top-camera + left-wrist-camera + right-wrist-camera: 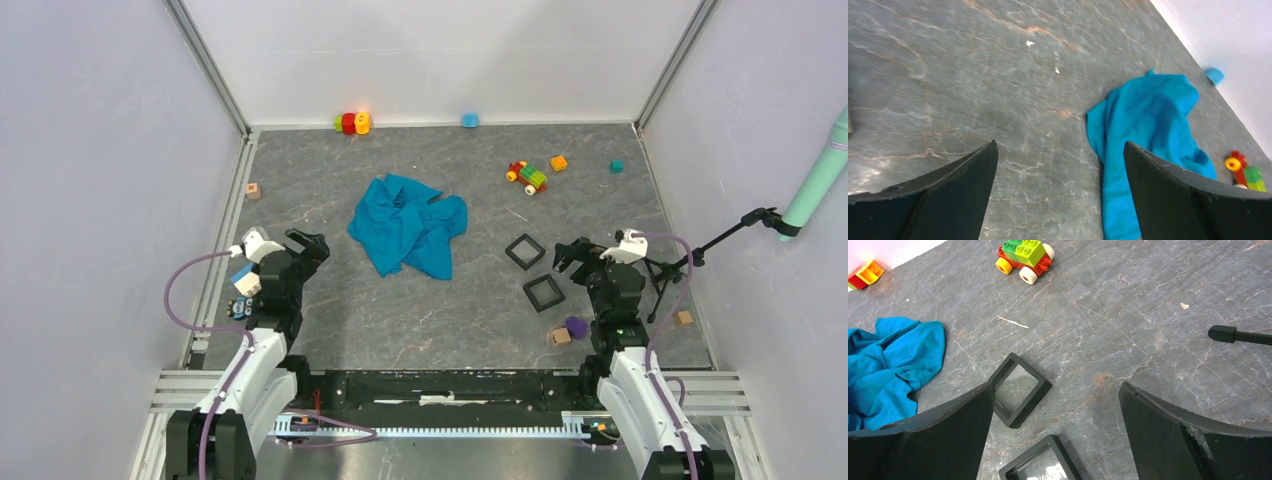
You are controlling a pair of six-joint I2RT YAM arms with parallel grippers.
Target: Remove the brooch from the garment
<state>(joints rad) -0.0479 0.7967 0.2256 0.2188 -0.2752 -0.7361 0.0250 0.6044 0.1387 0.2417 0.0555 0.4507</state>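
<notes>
A crumpled blue garment (pixel 408 224) lies in the middle of the grey table; it also shows in the left wrist view (pixel 1148 125) and at the left edge of the right wrist view (pixel 890 365). The brooch is hidden; no view shows it. My left gripper (pixel 306 244) is open and empty, left of the garment and apart from it, shown in the left wrist view (pixel 1060 150). My right gripper (pixel 572 252) is open and empty, right of the garment, beside two black square frames (pixel 525 251) (pixel 543 292), shown in the right wrist view (pixel 1055 390).
The frames also show in the right wrist view (pixel 1020 389) (pixel 1040 462). A toy brick car (pixel 527 177), an orange block (pixel 559 163), a teal block (pixel 617 166), red and yellow bricks (pixel 352 122) and a blue piece (pixel 470 120) lie at the back. A purple ball (pixel 576 326) lies by the right arm.
</notes>
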